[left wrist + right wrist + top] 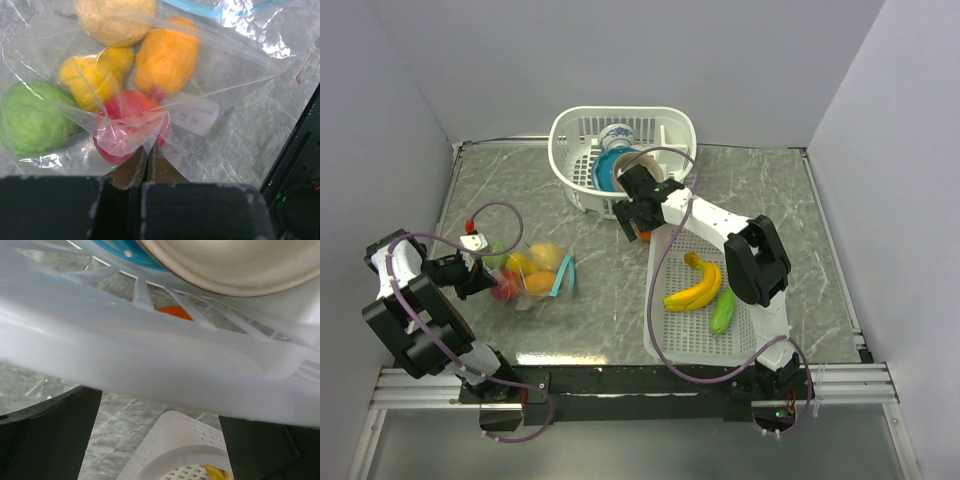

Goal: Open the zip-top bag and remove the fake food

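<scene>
The left pincer (148, 155) is closed on a fold of the clear, crinkled zip-top bag (240, 65). The bag lies on the grey marbled table (610, 290), left of centre, its long axis crosswise and its teal zip strip (210, 9) pointing right. Glossy fake food (165, 57) bulges inside; the bag's white label (192, 116) is unreadable. Farther off, the right pincer (635, 212) is spread open at the white slatted basket (570, 135).

left hand (148, 161) pinching zip-top bag (240, 60) fold; fake food (165, 57) inside.
</scene>
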`<state>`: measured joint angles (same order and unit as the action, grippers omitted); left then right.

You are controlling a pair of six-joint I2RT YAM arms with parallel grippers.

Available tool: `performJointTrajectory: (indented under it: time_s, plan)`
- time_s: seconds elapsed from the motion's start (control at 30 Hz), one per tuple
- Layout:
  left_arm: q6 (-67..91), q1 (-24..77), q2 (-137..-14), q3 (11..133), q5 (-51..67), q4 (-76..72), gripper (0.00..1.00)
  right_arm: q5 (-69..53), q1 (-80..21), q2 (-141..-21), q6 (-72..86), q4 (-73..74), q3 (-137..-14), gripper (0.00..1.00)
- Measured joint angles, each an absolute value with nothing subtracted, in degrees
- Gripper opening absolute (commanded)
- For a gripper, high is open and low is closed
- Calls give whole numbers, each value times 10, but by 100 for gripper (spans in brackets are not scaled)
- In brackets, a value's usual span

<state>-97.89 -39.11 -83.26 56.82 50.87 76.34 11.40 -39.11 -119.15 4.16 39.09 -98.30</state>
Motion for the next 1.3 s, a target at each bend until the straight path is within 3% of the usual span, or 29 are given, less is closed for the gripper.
performJointTrajectory:
  time_s: [0.33,0.53,0.83,1.03,1.3]
  plan:
    - [-979,-393,-833,568,509,763,1,34,-448,-1192,2,373,-985,100]
    - [-979,-393,-833,568,509,763,1,115,-500,-1180,30,359,-975,100]
    - [-981,-394,-833,564,511,763,1,189,-500,-1060,129,342,-929,100]
    - [-981,-394,-832,564,511,763,1,196,-514,-1132,190,348,-983,100]
    - [-983,-396,-831,562,510,763,1,253,-582,-1167,346,359,-958,100]
